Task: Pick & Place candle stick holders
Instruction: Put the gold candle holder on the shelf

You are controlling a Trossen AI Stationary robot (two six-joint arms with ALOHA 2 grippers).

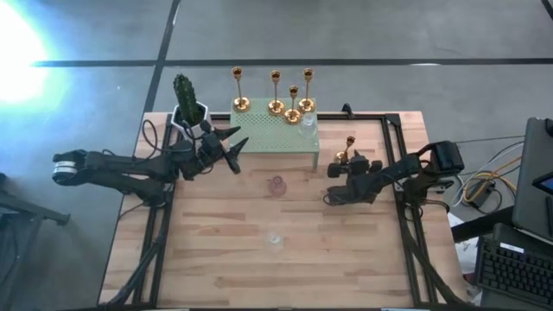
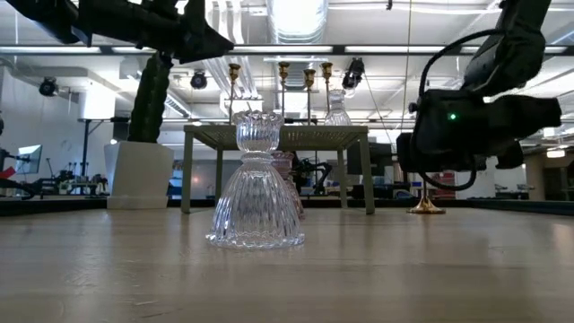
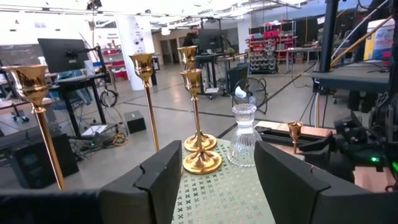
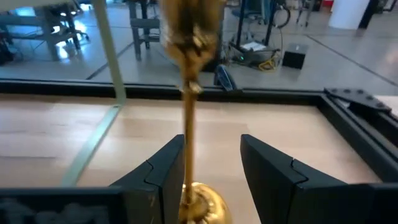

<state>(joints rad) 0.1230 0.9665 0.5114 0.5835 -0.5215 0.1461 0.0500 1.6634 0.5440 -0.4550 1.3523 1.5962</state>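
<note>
A short gold candle stick holder (image 4: 188, 106) stands on its round base on the table, right of the green stand (image 1: 276, 134). My right gripper (image 4: 211, 174) is open, level near the table, with the holder's stem between its fingers. Several taller gold holders (image 1: 276, 105) and a clear glass one (image 3: 242, 140) stand on the green stand. A pinkish glass holder (image 1: 276, 184) and a clear one (image 2: 256, 193) stand on the table. My left gripper (image 3: 211, 180) hangs open and holds nothing, by the stand's left end. My right gripper has the gold holder's stem (image 4: 188, 134) close beside one finger (image 4: 168, 168), with a wide gap to the other finger. Whether that finger touches the stem I cannot tell. The fingers reach in about level, across the upright stem, just above the base (image 4: 208, 205).
A cactus in a white pot (image 1: 186, 104) stands at the far left, behind my left arm. A black frame (image 1: 389, 121) runs along the table's far and right edges. Bare wood lies toward the near edge around the clear glass holder.
</note>
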